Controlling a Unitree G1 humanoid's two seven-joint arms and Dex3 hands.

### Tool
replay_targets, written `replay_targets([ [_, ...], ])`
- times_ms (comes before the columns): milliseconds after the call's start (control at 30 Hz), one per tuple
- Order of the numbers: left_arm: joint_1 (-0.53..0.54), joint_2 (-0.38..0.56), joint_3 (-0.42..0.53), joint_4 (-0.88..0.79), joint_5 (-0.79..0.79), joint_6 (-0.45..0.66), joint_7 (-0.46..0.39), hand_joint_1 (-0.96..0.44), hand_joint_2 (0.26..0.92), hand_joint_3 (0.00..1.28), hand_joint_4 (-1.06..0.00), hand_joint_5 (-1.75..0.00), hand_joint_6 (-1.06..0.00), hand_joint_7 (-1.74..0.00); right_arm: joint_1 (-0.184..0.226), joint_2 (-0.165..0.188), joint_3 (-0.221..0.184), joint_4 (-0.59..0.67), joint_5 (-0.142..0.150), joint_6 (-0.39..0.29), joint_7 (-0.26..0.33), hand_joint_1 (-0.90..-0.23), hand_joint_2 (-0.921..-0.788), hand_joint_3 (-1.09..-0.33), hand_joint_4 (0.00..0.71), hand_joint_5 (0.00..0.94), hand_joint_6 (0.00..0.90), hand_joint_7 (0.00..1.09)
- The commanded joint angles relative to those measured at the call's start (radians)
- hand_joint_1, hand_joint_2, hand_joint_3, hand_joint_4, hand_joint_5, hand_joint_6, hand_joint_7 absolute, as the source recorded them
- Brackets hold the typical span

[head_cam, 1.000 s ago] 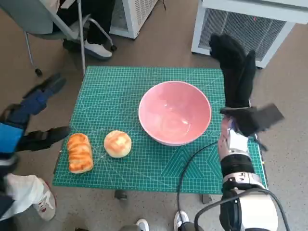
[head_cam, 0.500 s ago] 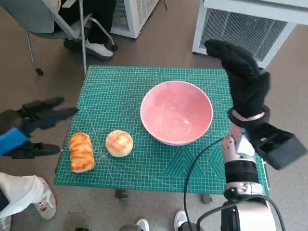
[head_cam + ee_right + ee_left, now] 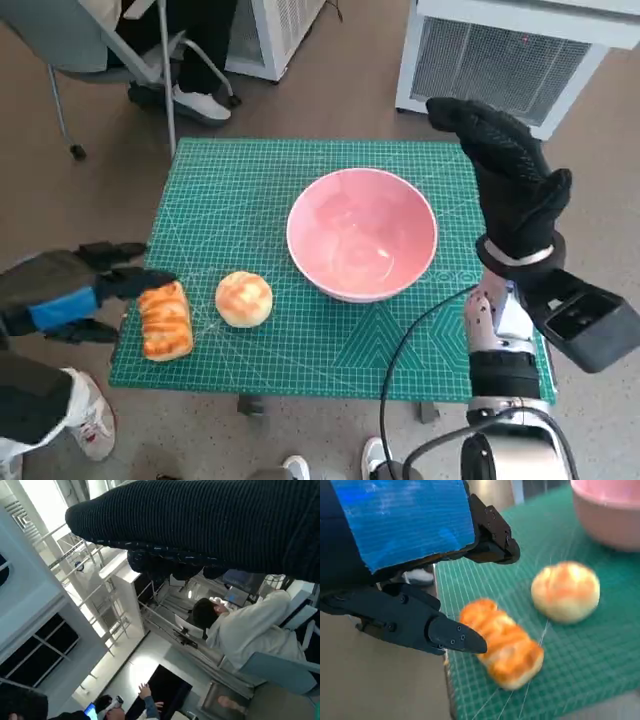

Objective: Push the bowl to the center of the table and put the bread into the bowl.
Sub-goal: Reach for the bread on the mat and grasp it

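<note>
A pink bowl (image 3: 362, 248) stands empty on the green cutting mat (image 3: 250, 190), a little right of the middle. Two breads lie at the front left: a round bun (image 3: 244, 298) and a long striped loaf (image 3: 166, 318). My left hand (image 3: 90, 285) reaches in from the left edge with its fingers spread, and their tips are at the loaf's far end. In the left wrist view the loaf (image 3: 502, 649) lies just beyond the black fingers (image 3: 447, 632), with the bun (image 3: 566, 592) and the bowl (image 3: 610, 510) behind it. My right hand (image 3: 505, 170) is raised upright beside the bowl's right side, holding nothing.
A chair (image 3: 110, 50) and a person's legs stand past the table's far left corner. White units (image 3: 510, 55) stand behind the table. A shoe (image 3: 90, 420) is on the floor at front left. The right wrist view shows the glove (image 3: 200, 525) and a seated person (image 3: 250, 625).
My left hand has come in from the left and lower, up to the long loaf. My right hand stays raised beside the bowl, slightly turned. Bowl and breads have not moved.
</note>
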Motion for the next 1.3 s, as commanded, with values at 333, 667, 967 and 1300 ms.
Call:
replay_targets([
  [333,-0.099,-0.02,-0.13,0.171,0.146,-0.128,0.125,-0.06,0.833,0.01,-0.29,-0.01,-0.46,-0.02,0.03,-0.002,0.004,-0.002,-0.013,0.015,-0.018,-0.621,-0.921,-0.779,0.236,0.013,-0.001,0.69],
  [667,-0.166,-0.084,-0.238,0.33,0.262,-0.198,0.258,-0.05,0.838,0.01,-0.36,-0.03,-0.5,-0.03,0.039,0.0,0.01,-0.005,-0.027,0.007,-0.028,-0.616,-0.921,-0.781,0.236,0.017,-0.001,0.67],
  [967,-0.242,-0.134,-0.315,0.515,0.323,-0.32,0.4,-0.09,0.909,0.08,-0.68,-0.08,-0.65,-0.35,0.047,-0.003,0.011,-0.004,-0.028,-0.003,-0.028,-0.615,-0.921,-0.794,0.237,0.022,-0.001,0.66],
  [1300,-0.293,-0.159,-0.383,0.654,0.372,-0.425,0.548,-0.01,0.92,0.13,-0.59,-1.26,-0.6,-1.15,0.047,-0.006,0.009,0.018,-0.033,-0.023,-0.03,-0.607,-0.921,-0.804,0.236,0.028,-0.001,0.66],
])
